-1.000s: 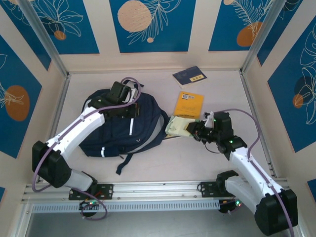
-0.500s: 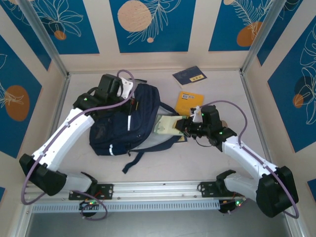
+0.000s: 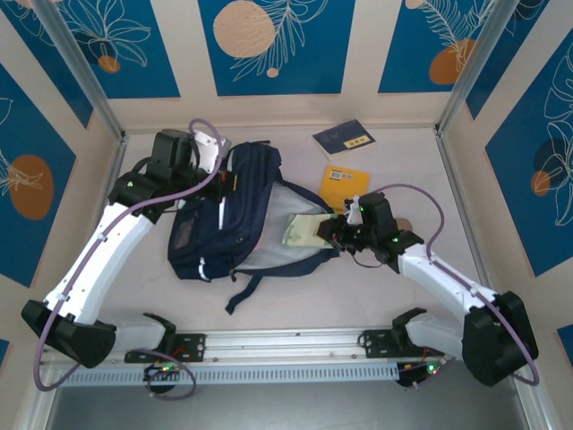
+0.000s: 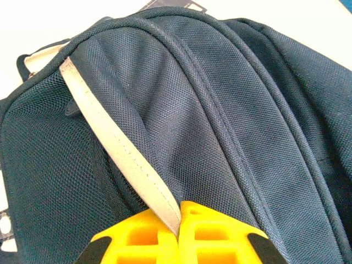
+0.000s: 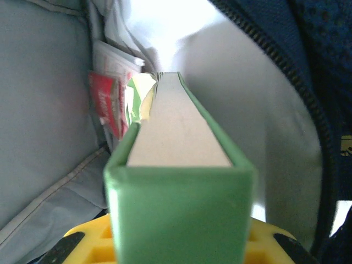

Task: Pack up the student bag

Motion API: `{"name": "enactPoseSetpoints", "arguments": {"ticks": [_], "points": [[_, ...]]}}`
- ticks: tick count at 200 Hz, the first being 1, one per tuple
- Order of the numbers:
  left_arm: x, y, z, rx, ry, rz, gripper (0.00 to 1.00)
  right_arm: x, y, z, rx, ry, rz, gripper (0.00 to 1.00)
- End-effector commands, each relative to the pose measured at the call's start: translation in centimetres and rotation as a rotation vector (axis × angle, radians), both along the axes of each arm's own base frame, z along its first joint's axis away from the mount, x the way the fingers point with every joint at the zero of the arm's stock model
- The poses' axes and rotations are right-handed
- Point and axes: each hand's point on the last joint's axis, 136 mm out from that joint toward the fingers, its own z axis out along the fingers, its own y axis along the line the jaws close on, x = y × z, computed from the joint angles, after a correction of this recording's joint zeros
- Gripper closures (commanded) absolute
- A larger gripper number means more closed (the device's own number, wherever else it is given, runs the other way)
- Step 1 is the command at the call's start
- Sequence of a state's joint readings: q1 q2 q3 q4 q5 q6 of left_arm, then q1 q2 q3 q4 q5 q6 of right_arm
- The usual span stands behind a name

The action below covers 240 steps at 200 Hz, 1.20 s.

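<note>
The student bag is a dark navy backpack lying left of centre, its mouth gaping toward the right and showing grey lining. My left gripper is shut on the bag's upper edge. In the left wrist view its yellow fingertips pinch a pale grey trim strip of the navy fabric. My right gripper is shut on a green book whose far end sits inside the bag's mouth. In the right wrist view the green book points into the grey interior.
A red and white packet stands inside the bag ahead of the book. A dark blue book lies at the back of the table, and an orange book lies just behind my right gripper. Bag straps trail toward the near rail.
My left gripper has pulled the bag's top edge back and to the left, spreading its mouth open. My right gripper has carried the green book leftward into the opening.
</note>
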State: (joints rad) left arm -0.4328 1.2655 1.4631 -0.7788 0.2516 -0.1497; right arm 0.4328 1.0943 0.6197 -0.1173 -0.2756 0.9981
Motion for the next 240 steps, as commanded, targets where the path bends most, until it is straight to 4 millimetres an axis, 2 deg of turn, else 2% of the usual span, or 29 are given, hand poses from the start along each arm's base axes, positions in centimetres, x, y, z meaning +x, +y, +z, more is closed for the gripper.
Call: {"name": "enactPoseSetpoints", "arguments": {"ticks": [1, 27, 45, 69, 107, 142, 189, 240], "points": [[0.6, -1.1, 7.7, -0.159, -0.251, -0.056, 1.0, -0.3, 0.2, 3.5, 0.026, -0.102, 0.023, 1.0], [0.6, -1.4, 7.7, -0.176, -0.244, -0.072, 1.0, -0.1, 1.2, 6.3, 0.088, -0.135, 0.06, 1.0], [0.6, -1.4, 7.8, -0.181, -0.244, -0.069, 1.0, 0.2, 2.4, 7.6, 0.14, -0.137, 0.095, 1.0], [0.7, -1.4, 7.8, -0.183, -0.24, -0.07, 1.0, 0.8, 3.8, 8.5, 0.187, -0.136, 0.12, 1.0], [0.5, -1.5, 8.2, -0.201, -0.244, -0.084, 1.0, 1.6, 6.0, 8.5, 0.193, -0.118, 0.142, 1.0], [0.4, -1.7, 8.2, -0.214, -0.234, -0.091, 1.0, 2.9, 8.8, 7.7, 0.206, -0.088, 0.159, 1.0], [0.3, -1.7, 7.9, -0.225, -0.227, -0.089, 1.0, 4.5, 13.2, 4.3, 0.2, -0.013, 0.18, 1.0], [0.2, -1.9, 7.7, -0.243, -0.216, -0.094, 1.0, 5.2, 17.8, 1.8, 0.17, 0.012, 0.198, 1.0]]}}
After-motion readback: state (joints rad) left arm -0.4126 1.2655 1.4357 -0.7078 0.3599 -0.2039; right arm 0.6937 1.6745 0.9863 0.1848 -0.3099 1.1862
